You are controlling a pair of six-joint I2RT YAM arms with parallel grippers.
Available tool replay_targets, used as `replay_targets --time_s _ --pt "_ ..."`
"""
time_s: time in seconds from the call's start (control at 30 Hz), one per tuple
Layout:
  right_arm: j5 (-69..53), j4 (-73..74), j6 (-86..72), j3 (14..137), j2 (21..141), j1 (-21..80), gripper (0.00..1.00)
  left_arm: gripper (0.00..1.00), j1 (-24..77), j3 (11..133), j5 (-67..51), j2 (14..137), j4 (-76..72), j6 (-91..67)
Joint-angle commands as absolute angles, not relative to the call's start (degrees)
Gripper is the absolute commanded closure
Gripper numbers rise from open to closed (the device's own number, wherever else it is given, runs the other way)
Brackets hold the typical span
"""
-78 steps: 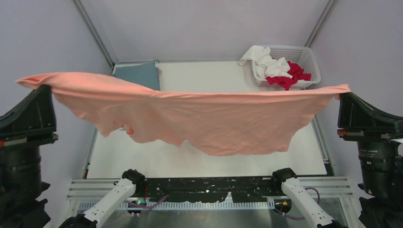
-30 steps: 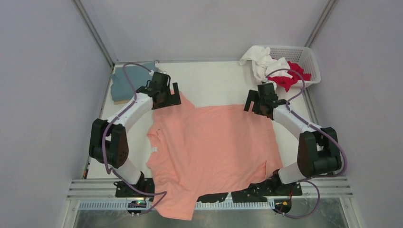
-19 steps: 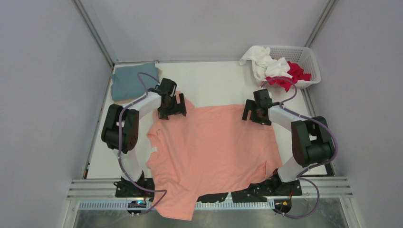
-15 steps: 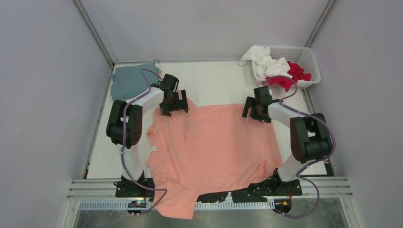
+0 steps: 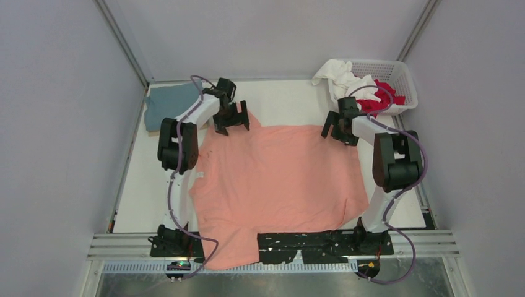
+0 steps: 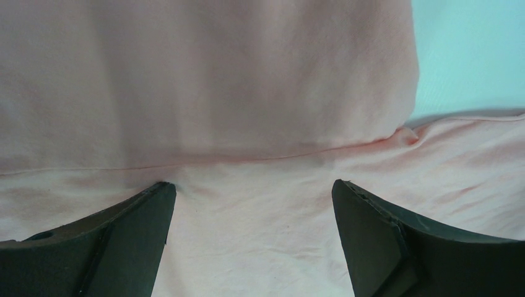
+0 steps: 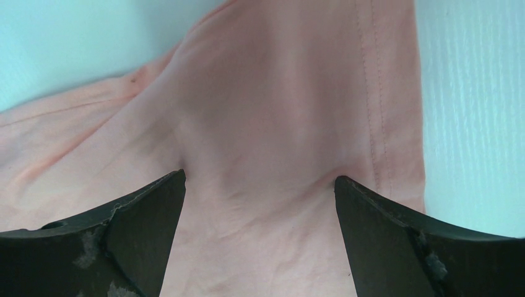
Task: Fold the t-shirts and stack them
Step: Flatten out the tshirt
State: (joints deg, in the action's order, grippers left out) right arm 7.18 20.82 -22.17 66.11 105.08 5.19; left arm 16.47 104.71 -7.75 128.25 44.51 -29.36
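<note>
Salmon-pink t-shirt [image 5: 278, 176] lies flat under the open left hand [image 5: 233, 124] and open right hand [image 5: 338, 131].

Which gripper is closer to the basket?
Right. The right gripper sits close beside the basket; the left gripper is far across the table, by the teal shirt.

Robotics lab test cell

Plain grey panel walls [image 5: 62, 124] and slanted metal posts [image 5: 121, 40] at 11 and 1 o'clock box in a white table [image 5: 285, 102]. At 6 o'clock an aluminium rail [image 5: 111, 244] carries two bolted-down robot arms [image 5: 179, 192] trailing purple cables [image 5: 199, 78].
</note>
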Motion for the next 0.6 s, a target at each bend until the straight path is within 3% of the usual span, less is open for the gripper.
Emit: replay_targets --time_s 0.0,0.4,0.57 --pt "7.5 21.5 -20.7 71.4 108.1 4.7 0.04 0.01 15.2 112.9 -10.8 132.7 49.8 -28.1" --pt "6.3 22.0 -18.3 78.4 110.6 2.9 0.05 0.01 13.1 128.0 -13.2 138.4 51.7 -27.2" --pt "8.6 24.1 -17.4 73.9 100.8 5.8 0.05 0.01 13.9 114.7 -13.7 127.2 46.1 -26.9"
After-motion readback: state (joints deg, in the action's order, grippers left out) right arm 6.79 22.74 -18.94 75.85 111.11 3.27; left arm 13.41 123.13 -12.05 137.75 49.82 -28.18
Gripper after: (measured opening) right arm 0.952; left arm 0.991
